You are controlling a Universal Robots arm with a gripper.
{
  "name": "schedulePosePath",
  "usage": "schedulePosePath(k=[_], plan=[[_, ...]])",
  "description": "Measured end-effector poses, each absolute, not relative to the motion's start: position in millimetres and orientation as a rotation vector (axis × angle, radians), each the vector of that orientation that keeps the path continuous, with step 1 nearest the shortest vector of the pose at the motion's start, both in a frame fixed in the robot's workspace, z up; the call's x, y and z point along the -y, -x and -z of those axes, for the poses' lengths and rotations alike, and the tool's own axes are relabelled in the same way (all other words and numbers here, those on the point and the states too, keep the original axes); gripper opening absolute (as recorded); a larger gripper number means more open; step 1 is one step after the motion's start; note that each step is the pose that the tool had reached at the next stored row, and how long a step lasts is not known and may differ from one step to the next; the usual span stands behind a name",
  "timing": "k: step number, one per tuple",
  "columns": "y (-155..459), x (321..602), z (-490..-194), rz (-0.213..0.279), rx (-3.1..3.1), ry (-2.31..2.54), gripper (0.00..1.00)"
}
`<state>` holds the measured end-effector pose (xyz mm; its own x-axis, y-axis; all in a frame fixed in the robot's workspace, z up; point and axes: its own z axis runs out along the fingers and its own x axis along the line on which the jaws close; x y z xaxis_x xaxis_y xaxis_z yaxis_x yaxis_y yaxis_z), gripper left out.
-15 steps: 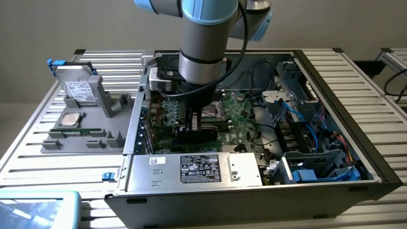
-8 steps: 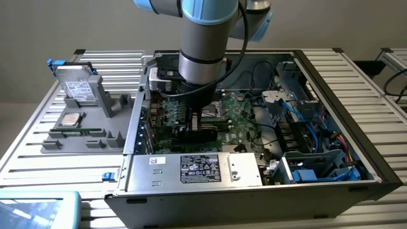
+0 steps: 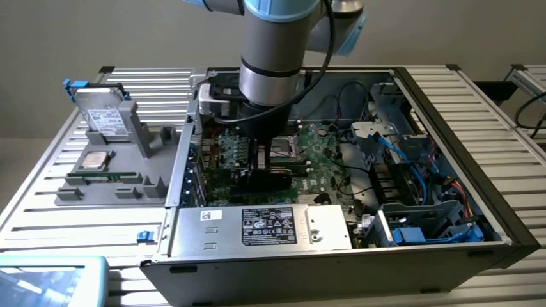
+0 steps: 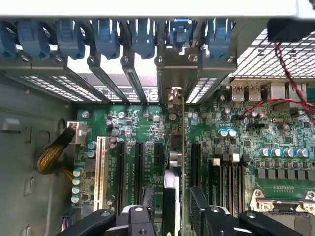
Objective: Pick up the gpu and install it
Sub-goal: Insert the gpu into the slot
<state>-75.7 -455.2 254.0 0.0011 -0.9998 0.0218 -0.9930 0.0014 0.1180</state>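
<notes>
While the computer case [image 3: 477, 211] lies open on a slatted metal table [image 3: 51, 211] (plain beige wall behind), the gripper [image 4: 177, 216] stands released astride the upright gpu [image 4: 173, 162].

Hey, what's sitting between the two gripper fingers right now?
In the wrist view, the gpu stands on edge between the two fingers, upright in a motherboard slot, its silver bracket reaching the case's rear slot openings.

matt green pcb gpu [image 4: 178, 147], shiny metal case [image 3: 444, 121]
</notes>
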Motion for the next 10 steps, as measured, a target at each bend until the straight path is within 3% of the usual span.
schedulePosePath(k=[10], plan=[[75.6, 455.3, -295.3, 0.103, 2.150, -2.150, 0.43]])
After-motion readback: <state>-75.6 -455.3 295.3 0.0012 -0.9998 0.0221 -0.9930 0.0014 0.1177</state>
